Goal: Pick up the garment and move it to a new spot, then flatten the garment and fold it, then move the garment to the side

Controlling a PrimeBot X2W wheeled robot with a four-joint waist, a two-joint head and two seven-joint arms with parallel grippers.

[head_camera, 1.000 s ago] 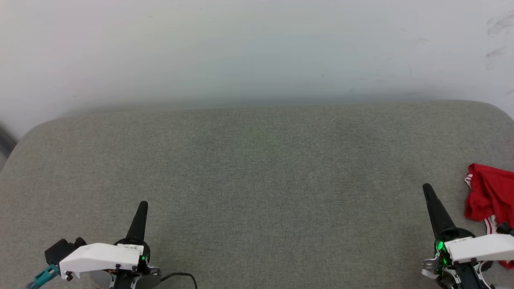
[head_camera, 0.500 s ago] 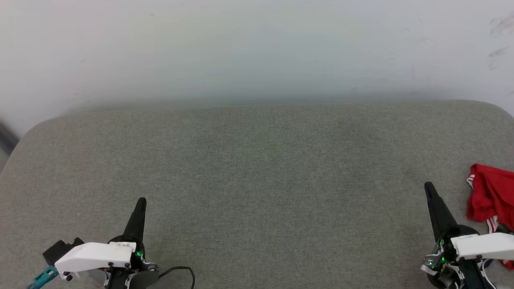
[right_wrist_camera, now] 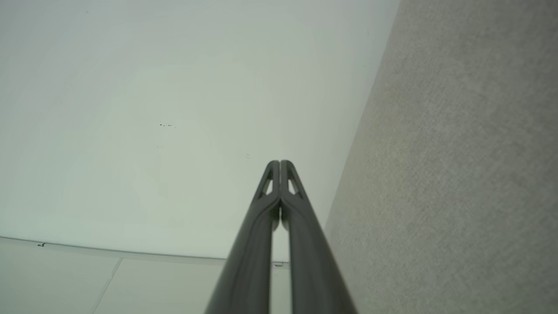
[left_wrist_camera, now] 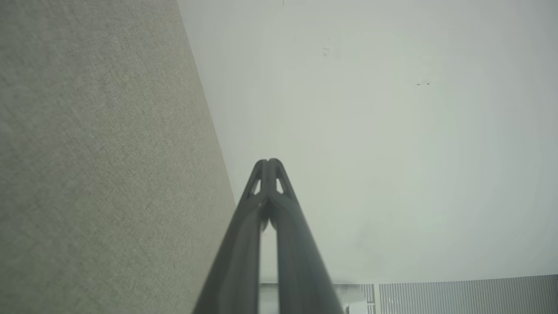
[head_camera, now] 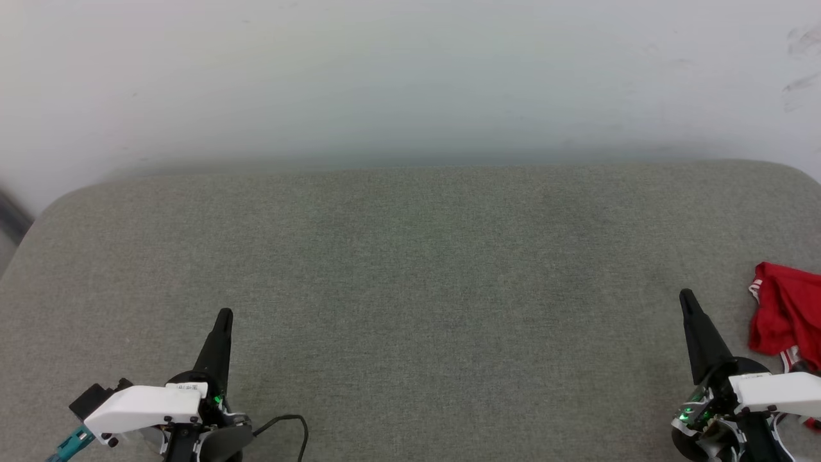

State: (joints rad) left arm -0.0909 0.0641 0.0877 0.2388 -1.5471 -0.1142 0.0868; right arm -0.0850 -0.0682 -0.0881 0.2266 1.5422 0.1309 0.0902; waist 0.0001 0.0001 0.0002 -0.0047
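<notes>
- The left gripper point(head_camera: 224, 316) is closed, fingertips together, holding nothing.
- The right gripper point(head_camera: 686, 297) is closed and empty too.
- The garment point(head_camera: 787, 316) lies, seemingly bunched, on the grey cushion point(head_camera: 410, 269) near the right gripper.

Grey fabric surface point(head_camera: 410, 256), perhaps a mattress, bears the crumpled garment point(head_camera: 786, 314).

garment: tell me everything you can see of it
The garment is bright red soft fabric, crumpled in a heap, red-and-white striped trim at its left edge and bottom. It lies on the grey fabric surface at the head view's right edge, cut off there; the right arm's pale forearm covers its lower part.
</notes>
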